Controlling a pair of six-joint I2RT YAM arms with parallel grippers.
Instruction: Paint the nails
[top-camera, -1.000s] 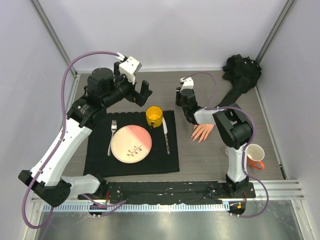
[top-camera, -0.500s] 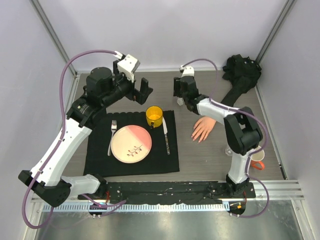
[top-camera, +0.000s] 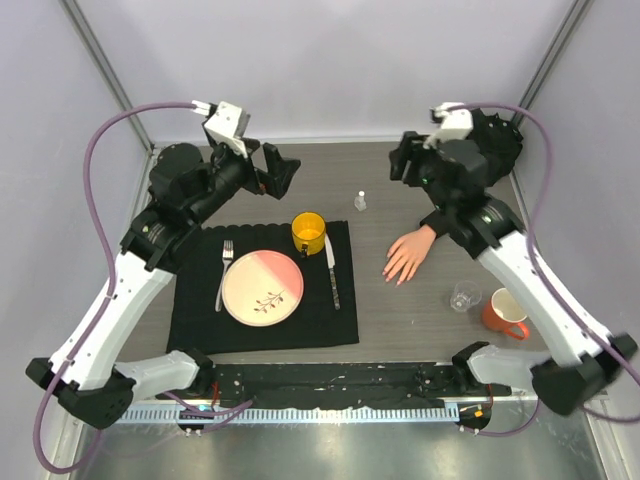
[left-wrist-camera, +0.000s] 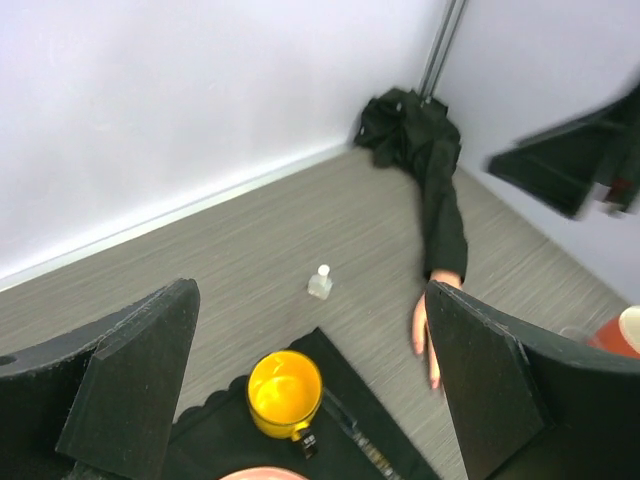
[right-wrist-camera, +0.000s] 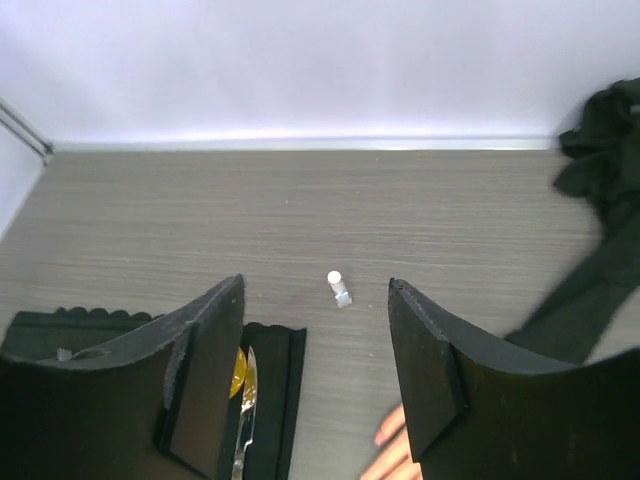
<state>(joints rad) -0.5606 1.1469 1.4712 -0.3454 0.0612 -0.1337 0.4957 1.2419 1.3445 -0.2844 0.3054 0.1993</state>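
Nails tip the spread fingers of a pale mannequin hand, but they are too small in every view to show whether they carry colour. The hand lies palm down on the wood-grain table, just right of a black placemat, its fingertips pointing toward the near edge. A black sleeve runs from the wrist to a crumpled heap in the far right corner. In the top view the right arm crosses above that sleeve.

A small clear bottle with a white cap stands upright on bare table beyond the placemat's far right corner. It touches neither the hand nor the yellow cup, which sits at the mat's far edge. A pink-and-cream plate occupies the middle of the mat, with a fork to its left and a knife to its right.

The right gripper hangs in the air over the far right of the table. Its jaws are parted and grasp nothing, and its wrist camera looks down on the bottle between the fingers. The left gripper is raised over the far left with its jaws spread wide, likewise empty.

A clear glass and an orange mug sit just beside each other to the right of the hand, toward the near edge.
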